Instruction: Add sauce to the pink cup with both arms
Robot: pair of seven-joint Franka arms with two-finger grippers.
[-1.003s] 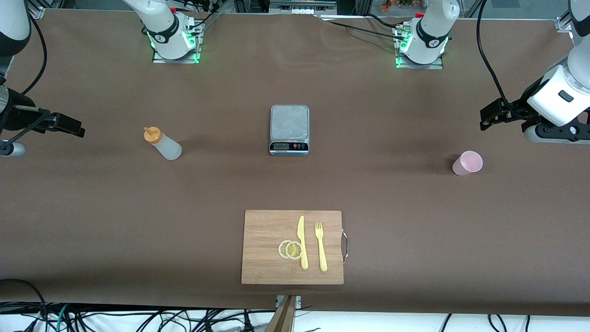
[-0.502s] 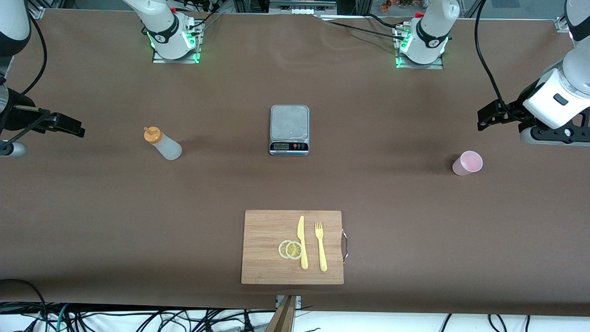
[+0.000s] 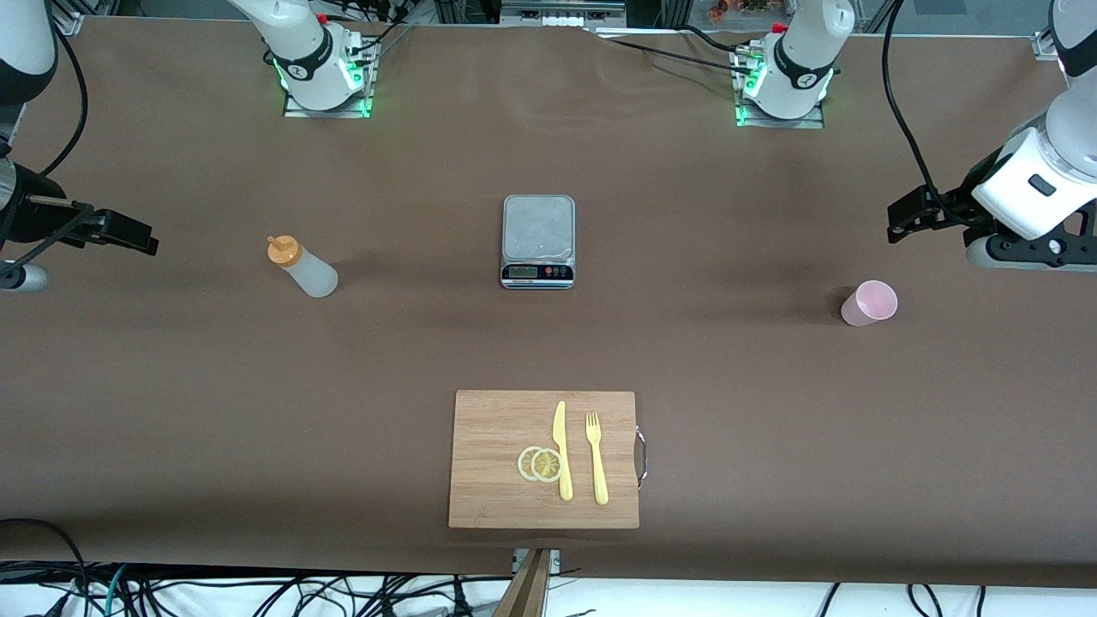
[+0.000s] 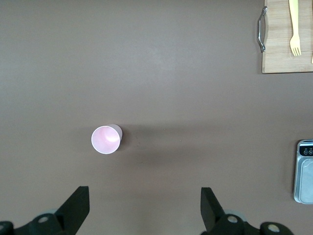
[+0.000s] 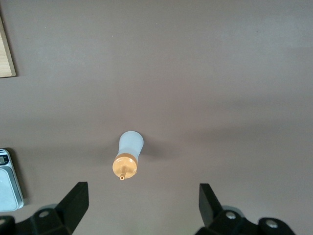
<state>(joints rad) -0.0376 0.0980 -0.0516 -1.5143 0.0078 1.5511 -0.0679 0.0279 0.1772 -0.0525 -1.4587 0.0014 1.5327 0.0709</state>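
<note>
The sauce bottle [image 3: 302, 267], translucent whitish with an orange nozzle cap, stands on the brown table toward the right arm's end. It also shows in the right wrist view [image 5: 128, 156]. My right gripper [image 3: 137, 236] is open and empty over bare table beside the bottle, apart from it [image 5: 142, 208]. The pink cup [image 3: 870, 302] stands upright and empty toward the left arm's end, also seen in the left wrist view [image 4: 106, 139]. My left gripper [image 3: 902, 219] is open and empty over bare table beside the cup, not touching it [image 4: 145, 210].
A grey scale [image 3: 538, 240] stands mid-table between bottle and cup. A wooden cutting board [image 3: 488, 497] lies nearer the front camera with a yellow knife [image 3: 562, 450], a yellow fork [image 3: 596, 457] and lemon slices [image 3: 540, 464]. Two green-lit arm bases [image 3: 324, 77] stand along the table's edge.
My left arm has shifted slightly over its end of the table. The right arm, bottle and cup have not moved.
</note>
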